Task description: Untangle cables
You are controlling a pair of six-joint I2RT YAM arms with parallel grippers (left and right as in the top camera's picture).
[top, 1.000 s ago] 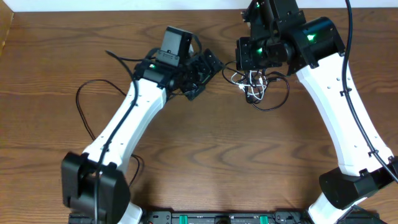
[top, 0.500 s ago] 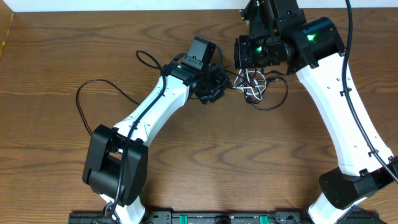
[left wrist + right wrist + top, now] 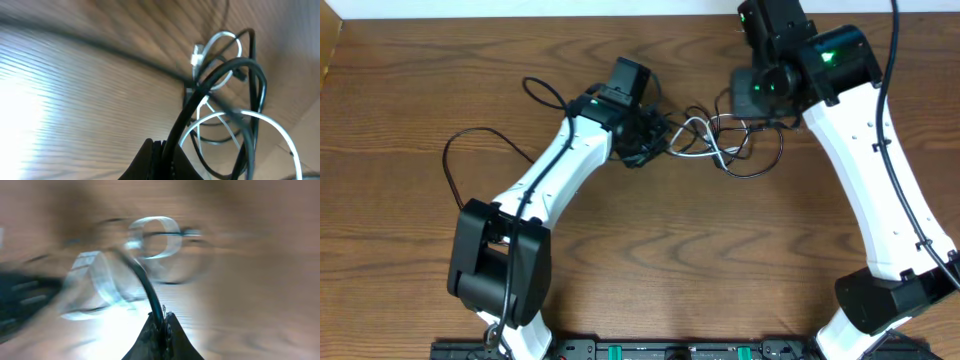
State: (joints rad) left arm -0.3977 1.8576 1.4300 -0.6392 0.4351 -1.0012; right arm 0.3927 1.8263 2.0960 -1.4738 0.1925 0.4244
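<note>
- the cables are lying in a messy bunch on the table, in the upper middle of the overhead view, right between the two arms
- the left gripper is reaching in at the left side of the bunch; its fingers are squeezed tight together and are pinching a black cable, which is running up out of the tips in the left wrist view
- the right gripper is sitting at the upper right of the bunch; its fingers are pressed together too, and a black strand is coming out from between them, though that view is blurry
- i am thinking each gripper is holding one side so the two can pull apart and open the knot; i cannot tell if they are holding the same cable or two different ones
- the white cable is making round loops in the middle, and its small plug end is showing near the top of the left wrist view
- the black ones are crossing over and through the white loops, and one big black loop is sticking out at the lower right of the bunch
- the bunch is looking knotted and not yet sorted, so i am guessing most of the job is waiting to be done
</note>
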